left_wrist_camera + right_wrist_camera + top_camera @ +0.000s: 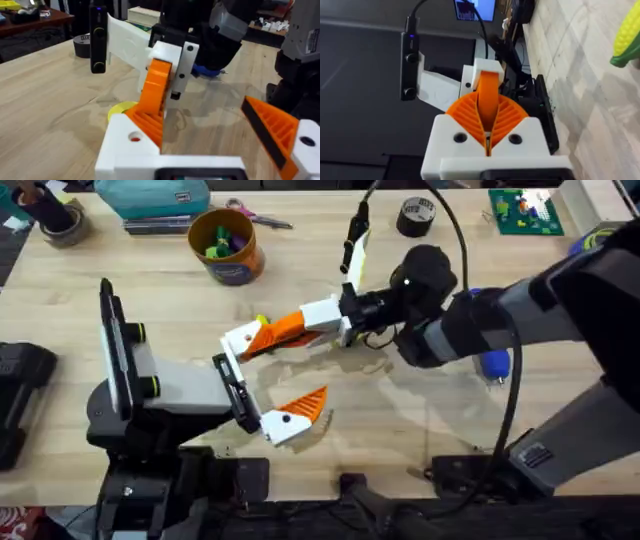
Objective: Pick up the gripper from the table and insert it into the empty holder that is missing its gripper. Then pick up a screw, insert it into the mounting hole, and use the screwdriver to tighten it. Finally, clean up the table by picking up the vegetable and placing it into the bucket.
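The gripper [280, 330], a ribbed orange wedge, is pinched in my right gripper [320, 316], which is shut on it. In the right wrist view the wedge [489, 95] stands between my orange pads [465, 116]. Its free end rests against the holder [240, 340], the white finger base of my left arm. My left gripper [290, 372] stays open, its other finger carrying an orange pad [306, 404]. From the left wrist the wedge [155, 95] meets the holder [125, 145]. The vegetable [626, 34] lies on the table. The bucket [228, 245] stands at the back. The screwdriver [493, 363] lies partly under my right arm.
A black tape roll [416, 216], scissors [255, 216] and a green board [525, 210] lie along the back edge. Another tape roll [60, 222] sits at the back left. The yellow vegetable [121, 111] lies under the held wedge.
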